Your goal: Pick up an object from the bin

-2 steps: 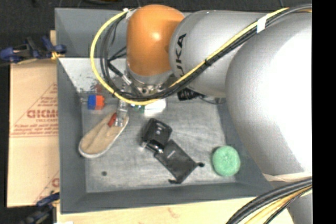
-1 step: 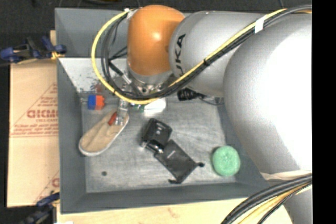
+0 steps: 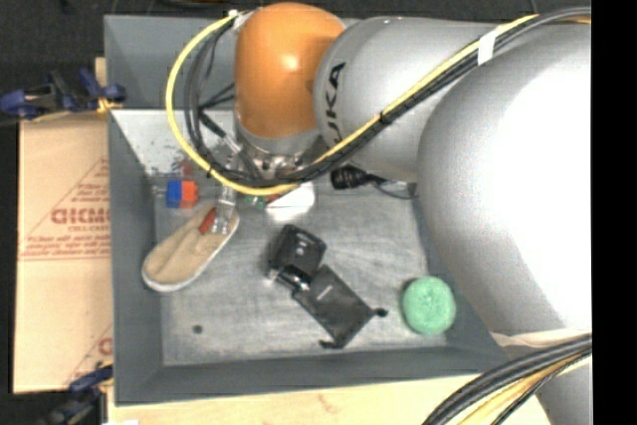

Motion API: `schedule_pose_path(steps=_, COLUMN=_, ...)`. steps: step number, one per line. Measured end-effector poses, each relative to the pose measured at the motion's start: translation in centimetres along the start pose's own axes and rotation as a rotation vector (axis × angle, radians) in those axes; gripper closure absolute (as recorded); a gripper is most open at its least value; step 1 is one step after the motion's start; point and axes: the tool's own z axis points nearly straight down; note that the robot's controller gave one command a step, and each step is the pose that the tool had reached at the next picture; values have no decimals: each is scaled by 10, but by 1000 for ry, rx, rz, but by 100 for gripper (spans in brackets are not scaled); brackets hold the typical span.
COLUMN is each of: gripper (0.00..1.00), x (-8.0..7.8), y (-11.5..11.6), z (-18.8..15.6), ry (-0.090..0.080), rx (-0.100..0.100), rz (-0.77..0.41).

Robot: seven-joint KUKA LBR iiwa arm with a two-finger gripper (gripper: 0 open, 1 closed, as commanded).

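My gripper (image 3: 228,205) pokes out from under the orange cover at the bin's upper left. It is right above the top end of a beige shoe (image 3: 187,256), which lies slanted with a red patch at its opening. A small blue and red thing (image 3: 179,192) lies just left of the gripper. A white object (image 3: 292,199) sits just to its right, partly hidden by the arm. Nothing shows as held.
A black folded case or pouch (image 3: 317,286) lies in the middle of the bin floor. A green ball (image 3: 429,305) rests near the right front corner. The arm covers the bin's back and right side.
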Motion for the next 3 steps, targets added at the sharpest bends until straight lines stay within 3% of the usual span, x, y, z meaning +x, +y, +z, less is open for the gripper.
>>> schedule_pose_path(steps=2, gripper=100, x=-1, y=1, z=8, ry=0, rx=2, rz=75)
schedule_pose_path(steps=3, gripper=100, x=-1, y=7, z=12, ry=-7, rx=6, rz=100)
